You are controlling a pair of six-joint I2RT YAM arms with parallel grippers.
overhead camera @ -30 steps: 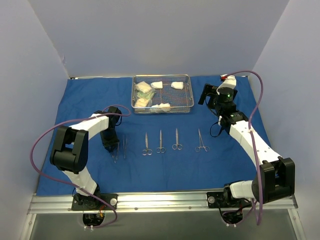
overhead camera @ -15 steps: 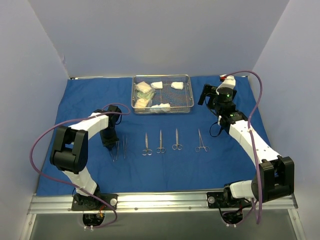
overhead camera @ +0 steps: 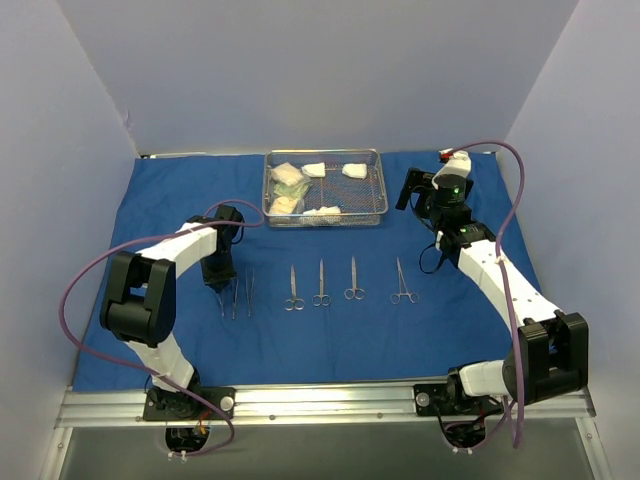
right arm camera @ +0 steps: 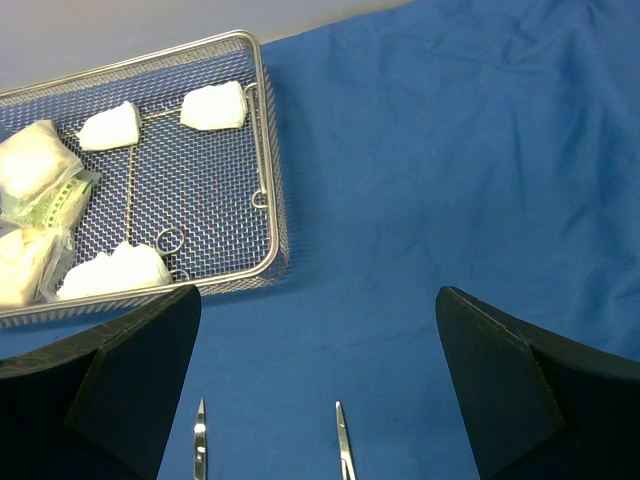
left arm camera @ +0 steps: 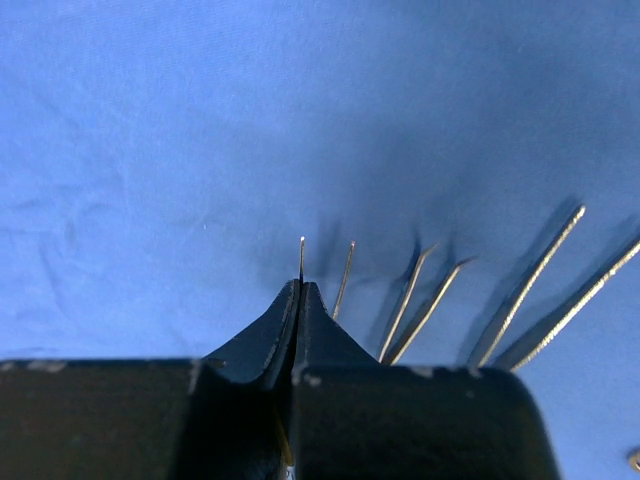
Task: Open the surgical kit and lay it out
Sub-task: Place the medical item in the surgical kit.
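Clenched left gripper rests at thin steel tweezers, nine o'clock on the blue cloth drape; whether a tine is pinched, I cannot tell. Shift them gently, parallel to the small steel scissors; right gripper gapes near the twelve-o'clock wire-mesh steel tray.

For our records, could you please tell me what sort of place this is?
Probably a lab robot booth staged as a surgical prep table: plain walls, a left arm and right arm bolted to a rail, steel instruments lined up on a blue cloth.
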